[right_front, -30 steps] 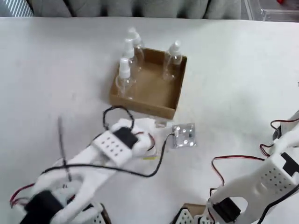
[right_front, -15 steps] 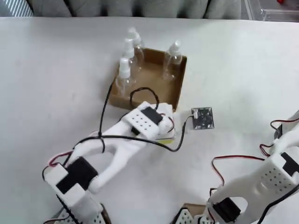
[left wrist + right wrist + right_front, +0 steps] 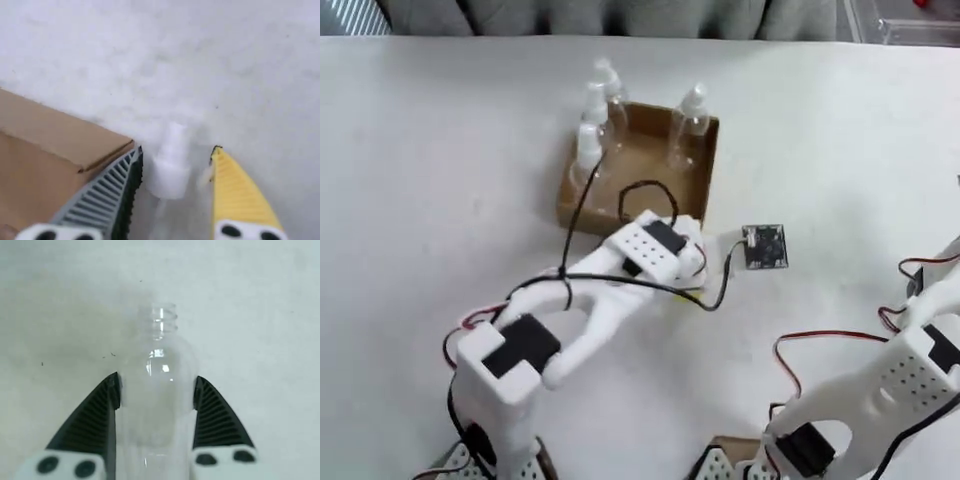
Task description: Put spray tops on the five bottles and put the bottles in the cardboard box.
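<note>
Swinging across the surface (image 3: 840, 150) in the last second, the left gripper (image 3: 175, 150) now stands open astride the last spray top (image 3: 170, 167), which lies just beside the cardboard box (image 3: 582, 215); pickup looks imminent. The right gripper (image 3: 156, 382) clamps the uncapped bottle (image 3: 157, 350). Four capped bottles (image 3: 690, 118) stand in the box.
</note>
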Robot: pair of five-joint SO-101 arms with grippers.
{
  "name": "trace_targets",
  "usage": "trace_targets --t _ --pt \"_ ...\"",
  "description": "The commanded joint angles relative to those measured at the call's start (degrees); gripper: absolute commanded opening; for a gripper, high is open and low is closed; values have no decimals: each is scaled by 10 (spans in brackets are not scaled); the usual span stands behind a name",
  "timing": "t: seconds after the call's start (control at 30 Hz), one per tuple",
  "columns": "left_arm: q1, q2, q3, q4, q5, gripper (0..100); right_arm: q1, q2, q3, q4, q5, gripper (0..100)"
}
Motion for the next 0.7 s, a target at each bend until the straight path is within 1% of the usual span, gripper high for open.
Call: trace_targets --t 0.0,0.07,0.2,0.3,0.57,0.67 --pt "-26 -6 -40 -8 -4 217 3 -12 -25 -7 11 15" --pt "-29 -6 -38 -1 -4 217 3 -12 -24 -7 11 15" --pt "-29 -5 -38 53 -4 217 3 -16 -25 -7 11 15" --pt "-27 -4 -33 72 -4 217 2 -17 -25 -7 11 15" --pt "-15 -5 -18 69 -4 217 3 -12 -24 -7 12 15" --pt "-7 -5 -17 46 -4 217 4 -12 -24 -7 12 15"
